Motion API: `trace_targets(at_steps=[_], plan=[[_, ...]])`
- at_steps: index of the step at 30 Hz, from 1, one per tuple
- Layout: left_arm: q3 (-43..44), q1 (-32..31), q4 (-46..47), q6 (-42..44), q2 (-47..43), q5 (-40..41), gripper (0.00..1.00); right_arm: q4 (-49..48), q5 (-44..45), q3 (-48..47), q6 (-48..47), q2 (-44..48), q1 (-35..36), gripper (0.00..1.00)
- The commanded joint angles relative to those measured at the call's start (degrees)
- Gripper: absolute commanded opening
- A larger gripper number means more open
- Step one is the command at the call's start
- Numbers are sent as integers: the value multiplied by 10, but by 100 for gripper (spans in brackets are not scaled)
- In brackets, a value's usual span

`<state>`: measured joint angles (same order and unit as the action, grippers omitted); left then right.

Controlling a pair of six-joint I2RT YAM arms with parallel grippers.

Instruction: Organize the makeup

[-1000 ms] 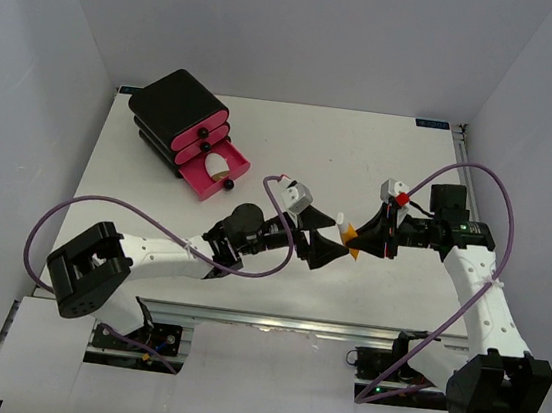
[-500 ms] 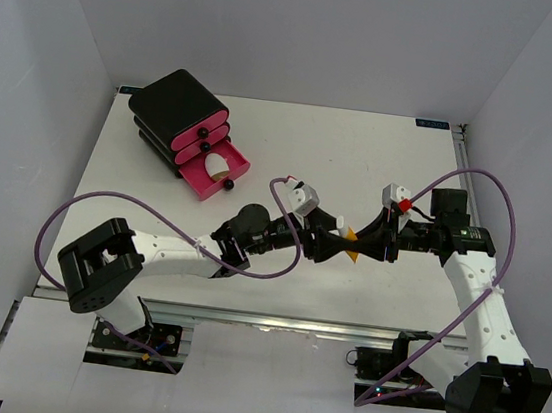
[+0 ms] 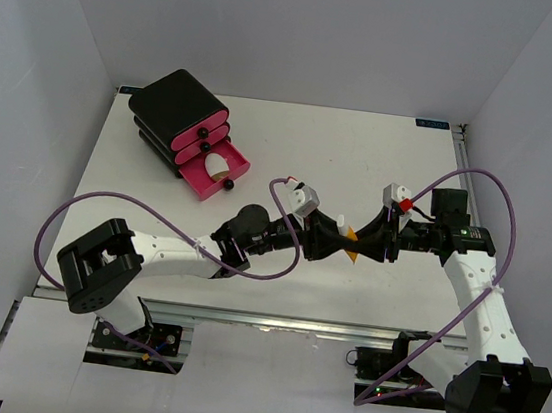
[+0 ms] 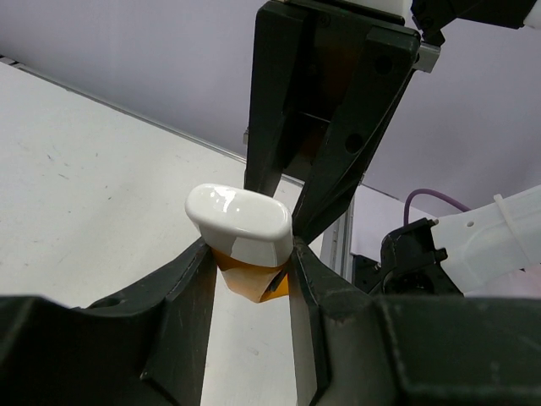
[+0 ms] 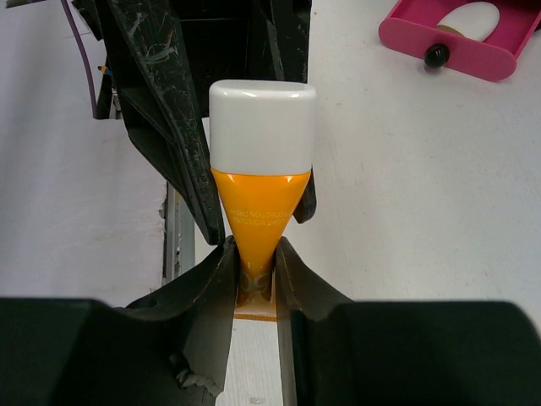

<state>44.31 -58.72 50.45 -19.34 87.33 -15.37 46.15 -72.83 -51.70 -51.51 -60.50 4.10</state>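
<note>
Surface [image 3: 363, 157]: white, walled in on three sides. Black box [image 3: 178, 104] sits at the far-left corner. Its bottom pink drawer [image 3: 201, 185] is pulled out toward the middle.

Left arm [image 3: 165, 251] reaches from the near-left corner toward the middle. Right arm [image 3: 477, 292] comes in from the near-right. The two meet right of the middle, nearer the near edge than the far one.

Right gripper [image 5: 254, 271]: clamped on the flat crimped end of the orange tube [image 5: 258, 203], with the white cap pointing away from it.

Left gripper [image 4: 252, 279]: fingers pressed against both sides of the same tube's orange body, just under the cap. Looks like a grasp with contact on both sides.

So the tube is pinched at both ends, spanning the two grippers. It looks lifted off the surface, but I can't confirm that.

White oval puff [image 3: 218, 165] lies inside the open drawer, well apart from the grippers.
</note>
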Motion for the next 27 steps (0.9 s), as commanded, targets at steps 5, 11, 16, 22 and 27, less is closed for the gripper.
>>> trace_targets(at_steps=[5, 11, 16, 22, 27], plan=[[6, -1, 16, 4, -28, -7, 22, -18, -14, 3, -1, 1, -2, 53], [-1, 0, 1, 10, -40, 15, 18, -44, 8, 18, 19, 10, -2, 70], [-26, 5, -15, 13, -65, 49, 17, -63, 43, 30, 31, 21, -2, 79], [-49, 28, -96, 19, -113, 68, 17, -87, 70, 48, 38, 47, -10, 85], [-69, 64, -197, 29, -171, 97, 17, -100, 79, 62, 40, 63, -16, 86]])
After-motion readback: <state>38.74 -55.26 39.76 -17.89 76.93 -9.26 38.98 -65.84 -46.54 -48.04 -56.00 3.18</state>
